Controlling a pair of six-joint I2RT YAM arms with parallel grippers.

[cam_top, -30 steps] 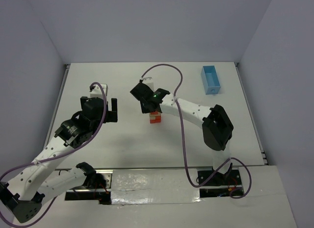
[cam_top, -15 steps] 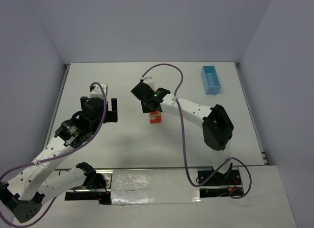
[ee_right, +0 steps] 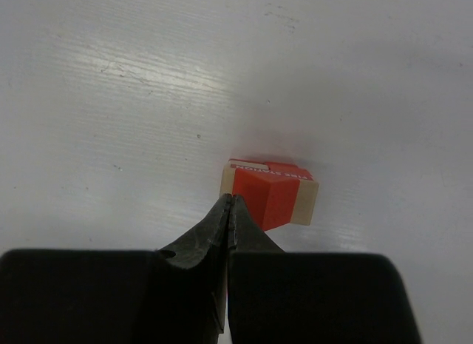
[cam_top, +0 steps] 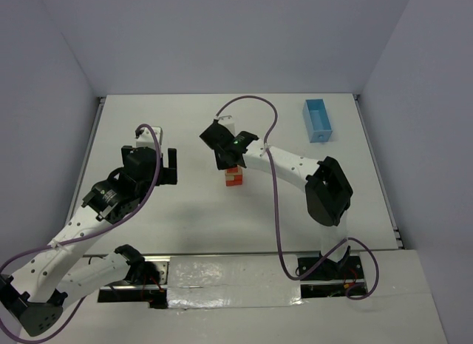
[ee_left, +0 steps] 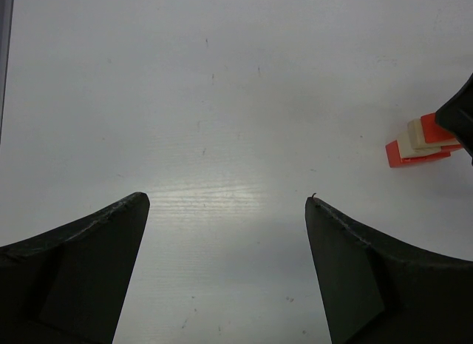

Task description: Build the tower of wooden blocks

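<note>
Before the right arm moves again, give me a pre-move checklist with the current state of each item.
1. Right gripper empty: ok. Its jaws are closed with nothing between them.
2. Right gripper clear of the wood block tower: cannot tell. In the right wrist view the tips sit at the edge of the top red block.
3. Tower standing: ok. The left wrist view shows red and tan layers stacked.
4. Left gripper out of the way: ok. It is open, empty and well apart from the tower.
5. Next block available: cannot tell. No loose block is in view, and the inside of the blue tray is too small to read.
</note>
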